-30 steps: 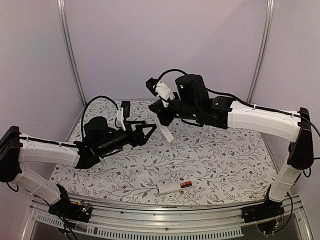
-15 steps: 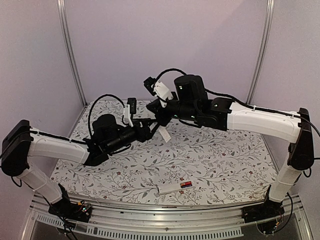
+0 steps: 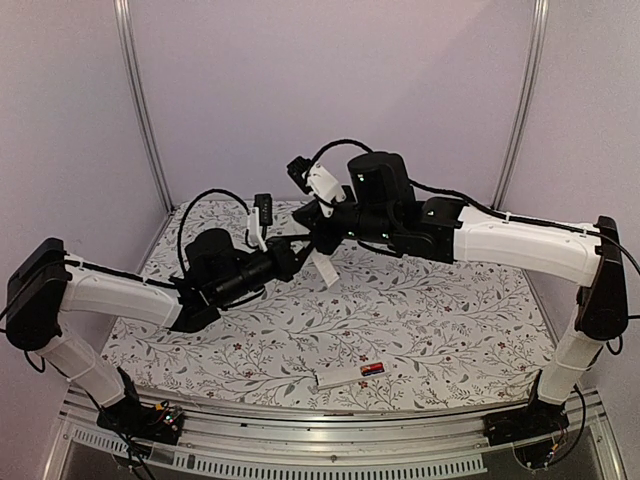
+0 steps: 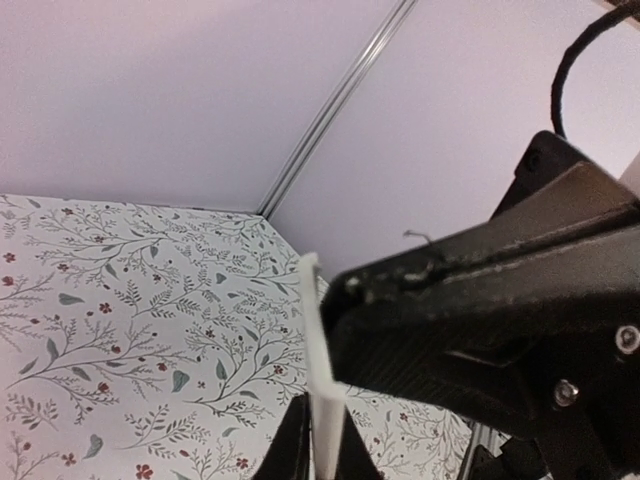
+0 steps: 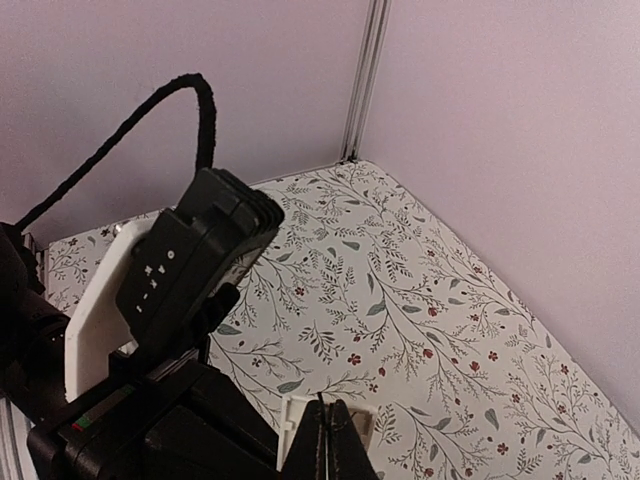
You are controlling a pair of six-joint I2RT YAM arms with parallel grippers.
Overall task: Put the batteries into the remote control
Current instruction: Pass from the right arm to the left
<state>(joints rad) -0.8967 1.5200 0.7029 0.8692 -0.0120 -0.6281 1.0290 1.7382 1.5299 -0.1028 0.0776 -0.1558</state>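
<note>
Since they closed, left fingers (image 4: pixel 288 448) pinch white strip (image 4: pixel 322 395).

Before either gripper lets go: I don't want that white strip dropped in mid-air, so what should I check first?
1. Right gripper clamped on the white strip: ok.
2. Left gripper closed on the strip, a finger on each side: ok.
3. Strip off the table, in the air: ok.
4. Left grip firm enough to hold alone: cannot tell.
5. Battery and white bar at the table's near edge, away from both arms: ok.
</note>
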